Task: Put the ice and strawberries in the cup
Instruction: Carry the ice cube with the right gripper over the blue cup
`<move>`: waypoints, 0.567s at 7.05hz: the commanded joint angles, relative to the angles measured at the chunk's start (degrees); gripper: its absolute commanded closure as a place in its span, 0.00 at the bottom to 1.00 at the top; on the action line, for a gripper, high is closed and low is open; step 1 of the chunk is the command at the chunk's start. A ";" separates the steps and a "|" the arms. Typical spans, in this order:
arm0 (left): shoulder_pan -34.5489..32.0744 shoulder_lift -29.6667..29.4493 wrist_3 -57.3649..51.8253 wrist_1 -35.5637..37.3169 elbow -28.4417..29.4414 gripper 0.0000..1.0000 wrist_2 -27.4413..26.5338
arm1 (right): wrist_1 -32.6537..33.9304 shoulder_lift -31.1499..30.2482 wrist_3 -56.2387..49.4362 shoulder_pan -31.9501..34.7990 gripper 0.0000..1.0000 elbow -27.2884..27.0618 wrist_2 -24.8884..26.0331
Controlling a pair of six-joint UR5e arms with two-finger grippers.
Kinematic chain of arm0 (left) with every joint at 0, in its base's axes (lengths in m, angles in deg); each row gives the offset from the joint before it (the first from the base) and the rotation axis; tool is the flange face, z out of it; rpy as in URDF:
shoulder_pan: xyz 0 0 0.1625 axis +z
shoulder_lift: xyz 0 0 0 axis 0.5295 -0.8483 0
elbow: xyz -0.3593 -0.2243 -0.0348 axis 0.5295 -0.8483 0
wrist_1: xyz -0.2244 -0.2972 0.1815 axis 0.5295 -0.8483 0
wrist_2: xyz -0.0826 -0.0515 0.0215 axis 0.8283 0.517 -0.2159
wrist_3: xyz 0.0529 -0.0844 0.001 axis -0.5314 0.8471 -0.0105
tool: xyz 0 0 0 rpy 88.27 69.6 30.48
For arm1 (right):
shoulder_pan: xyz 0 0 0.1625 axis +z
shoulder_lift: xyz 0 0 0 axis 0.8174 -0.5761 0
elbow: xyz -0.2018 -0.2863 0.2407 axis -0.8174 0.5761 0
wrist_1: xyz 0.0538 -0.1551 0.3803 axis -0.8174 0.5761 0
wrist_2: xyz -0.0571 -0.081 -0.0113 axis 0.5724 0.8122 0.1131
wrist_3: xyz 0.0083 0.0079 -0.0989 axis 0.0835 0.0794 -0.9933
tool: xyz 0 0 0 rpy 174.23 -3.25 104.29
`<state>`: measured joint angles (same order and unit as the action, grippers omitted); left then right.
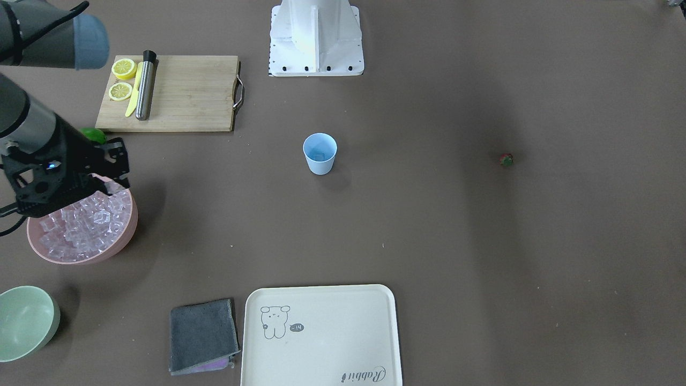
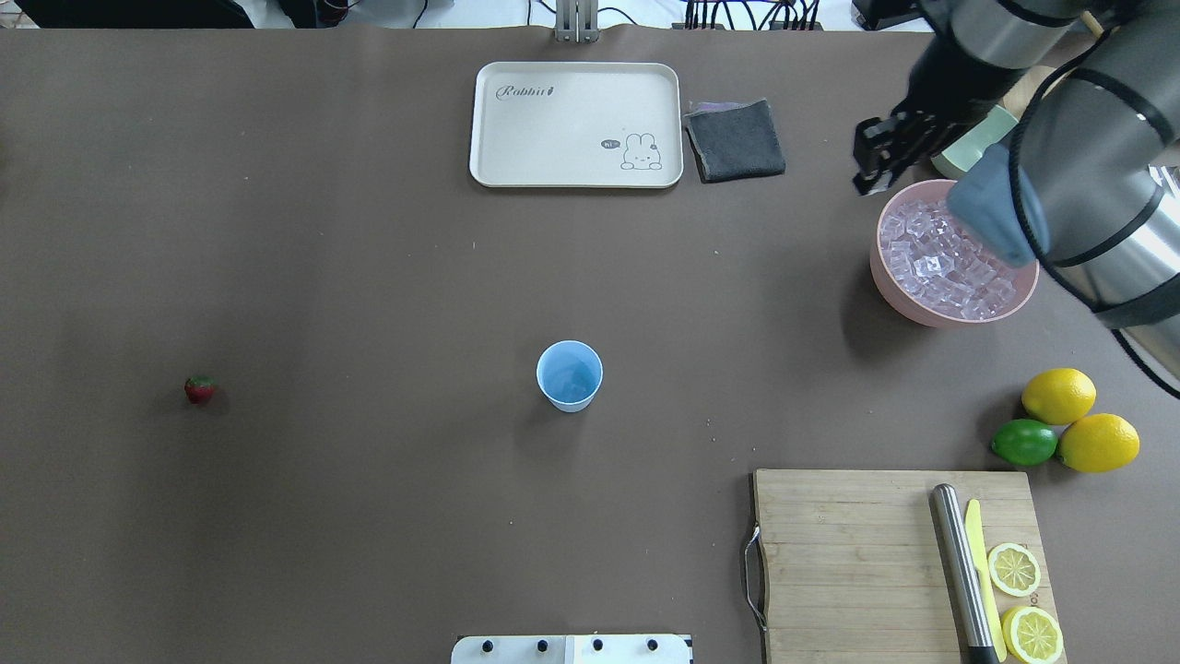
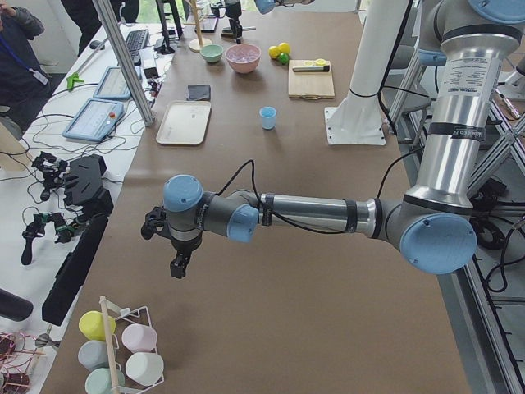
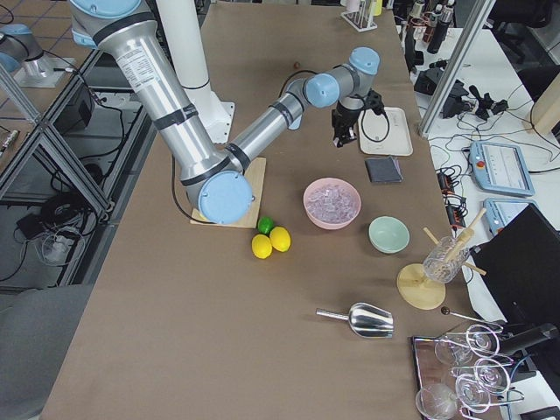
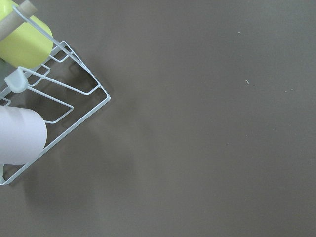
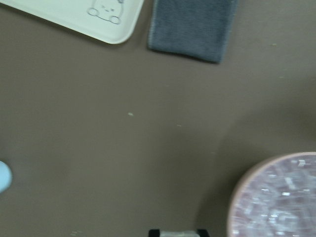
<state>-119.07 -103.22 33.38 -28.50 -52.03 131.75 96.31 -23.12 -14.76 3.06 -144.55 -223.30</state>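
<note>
Watch the right claw [image 6: 177, 232], seemingly clamped on one pale cube (only the fingertip edge shows at the bottom of the wrist view), poised by the rim of the pink bowl [image 2: 887, 288] heaped with ice [image 2: 940, 267]. Note the cup [image 2: 570, 375] upright in the middle of the counter [image 2: 369, 231], well apart, and the strawberry [image 2: 199, 389] lying alone beyond. Cannot tell open from closed for the left claw [image 3: 176, 263]. Beware of a slick cube slipping loose in transit, of an off-centre drop bouncing off the narrow mouth, of a low pass tipping the light cup.
</note>
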 commanded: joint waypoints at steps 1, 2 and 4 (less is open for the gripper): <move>0.09 0.00 0.00 0.05 0.09 0.02 0.00 | -18.07 2.85 36.35 -15.00 1.00 -0.45 9.69; 0.35 -0.09 0.00 0.05 0.35 0.02 0.00 | -20.70 4.51 43.84 -23.26 1.00 0.86 20.14; 0.44 -0.88 0.00 -0.64 1.84 0.02 0.00 | -20.73 6.19 49.17 -32.36 1.00 2.28 31.37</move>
<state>-118.72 -103.72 33.39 -28.66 -51.05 131.75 76.24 -18.03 30.08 -23.54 -143.04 -198.91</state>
